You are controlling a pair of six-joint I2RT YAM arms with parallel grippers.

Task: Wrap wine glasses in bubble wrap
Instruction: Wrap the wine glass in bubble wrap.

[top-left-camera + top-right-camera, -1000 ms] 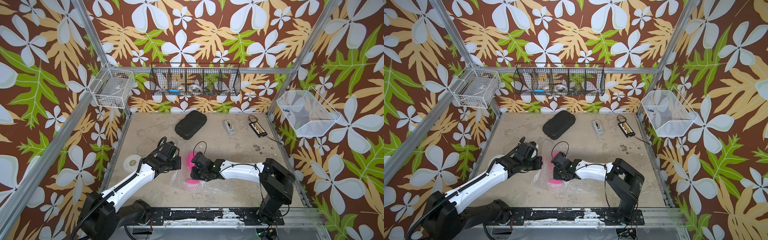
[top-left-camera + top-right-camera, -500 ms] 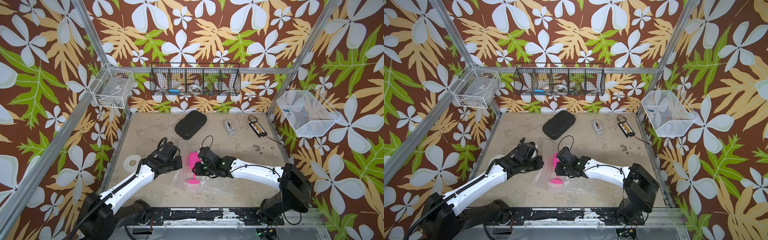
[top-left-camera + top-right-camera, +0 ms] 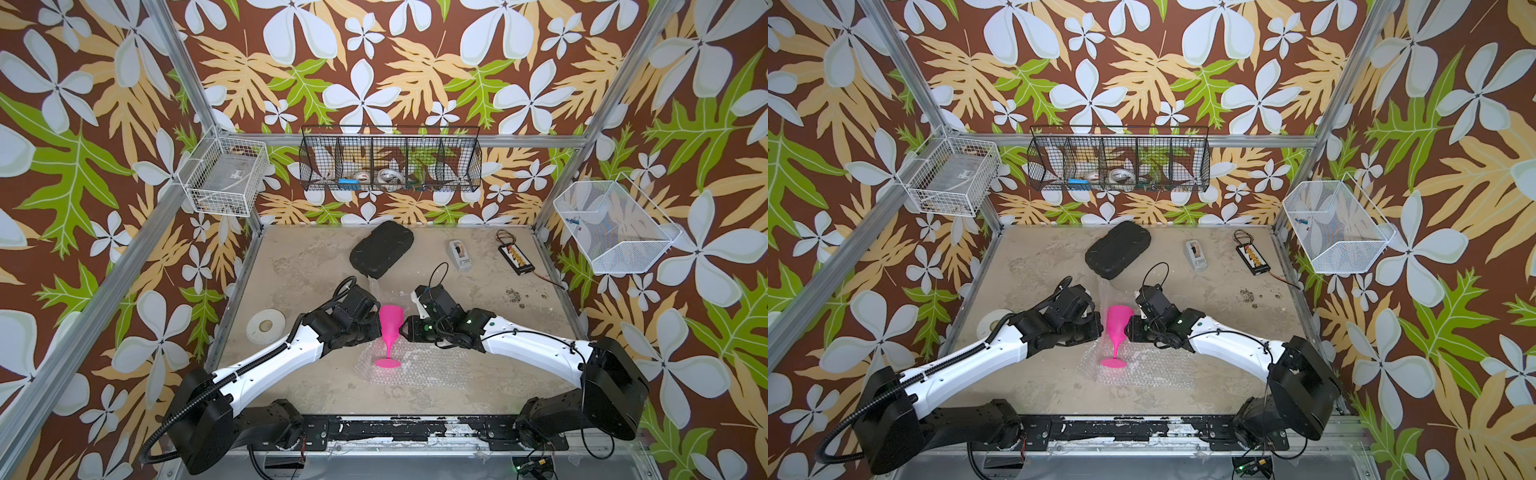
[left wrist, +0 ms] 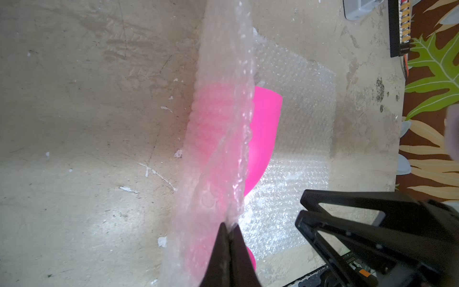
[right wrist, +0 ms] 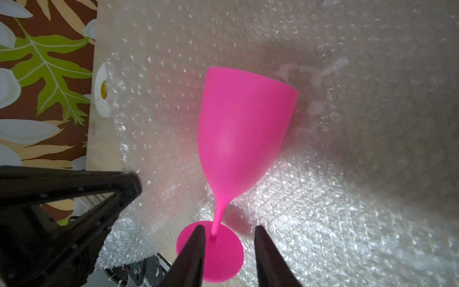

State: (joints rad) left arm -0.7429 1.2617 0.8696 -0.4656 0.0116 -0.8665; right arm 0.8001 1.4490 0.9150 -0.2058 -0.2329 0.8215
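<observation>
Wrapping barely begun: left gripper [image 4: 229, 227] pinches bubble wrap [image 4: 223, 74] raised against 1 goblet lying on its side; right gripper [image 5: 229, 228] open, goblet mostly uncovered.

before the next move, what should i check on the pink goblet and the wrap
1. Stance: goblet lying on its side on the bubble wrap: ok.
2. Grip: left hand shut on the bubble wrap's lifted edge: ok.
3. Release: right hand open, nothing held: ok.
4. Clearance: right hand off the cup: cannot tell.
5. Coverage: bubble wrap around the whole cup: not ok, only the left hand's side is covered.
</observation>
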